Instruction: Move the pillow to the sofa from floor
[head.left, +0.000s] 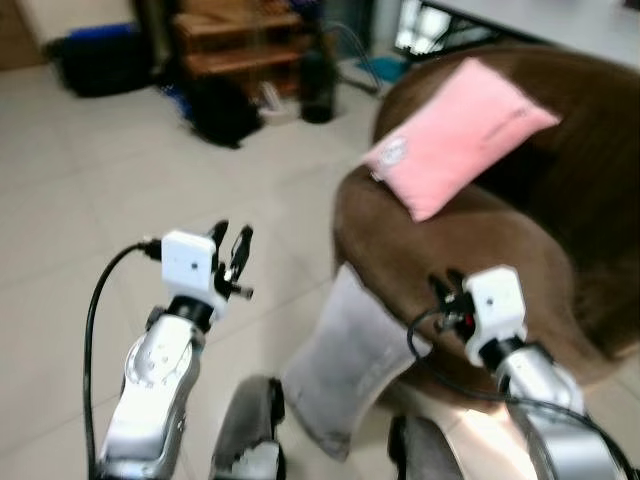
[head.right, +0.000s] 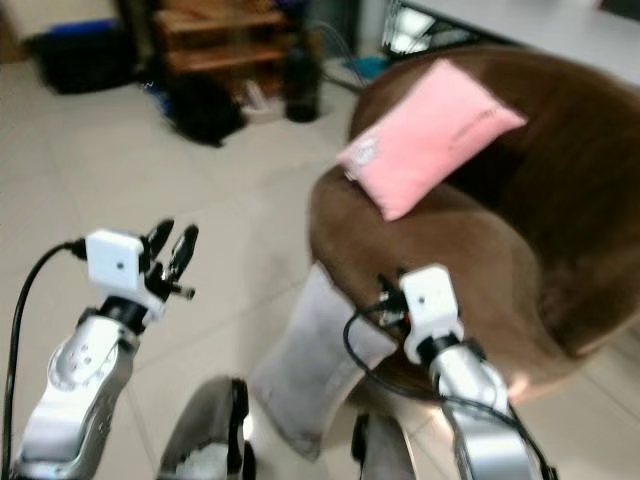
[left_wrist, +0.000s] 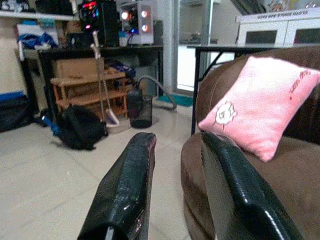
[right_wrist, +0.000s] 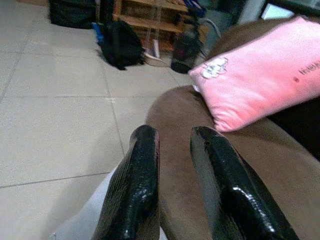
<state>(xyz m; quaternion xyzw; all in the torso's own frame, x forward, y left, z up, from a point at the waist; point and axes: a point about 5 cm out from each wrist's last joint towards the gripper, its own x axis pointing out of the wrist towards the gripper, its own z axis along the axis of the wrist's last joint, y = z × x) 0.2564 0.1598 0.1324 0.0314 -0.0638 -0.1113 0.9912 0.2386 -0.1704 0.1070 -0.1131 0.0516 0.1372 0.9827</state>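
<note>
Resting on the arm and seat edge of a brown sofa (head.left: 470, 250), a pink pillow (head.left: 455, 135) lies tilted, one corner hanging slightly over the rounded arm, so it already sits off the pale tiled floor (head.left: 90, 200) and isn't the one the task asks to move. Below it a second, grey cushion (head.left: 350, 360) leans against the sofa's front with its lower end on the tiles. The left gripper (head.left: 236, 258) is raised over open floor, well apart from both cushions; its two black fingers stand a little apart with nothing between them, and its wrist camera looks past them toward the pink pillow. The right gripper (head.left: 447, 288) hovers just over the sofa arm, near the grey cushion's top edge, its fingers likewise slightly parted and empty. Both arms appear drawn back from the pink pillow, and the grey one is still to be lifted onto the sofa. Beyond the sofa stand a wooden shelf (head.left: 240, 40), a black bag (head.left: 222, 110) and a dark bin (head.left: 318, 85).
</note>
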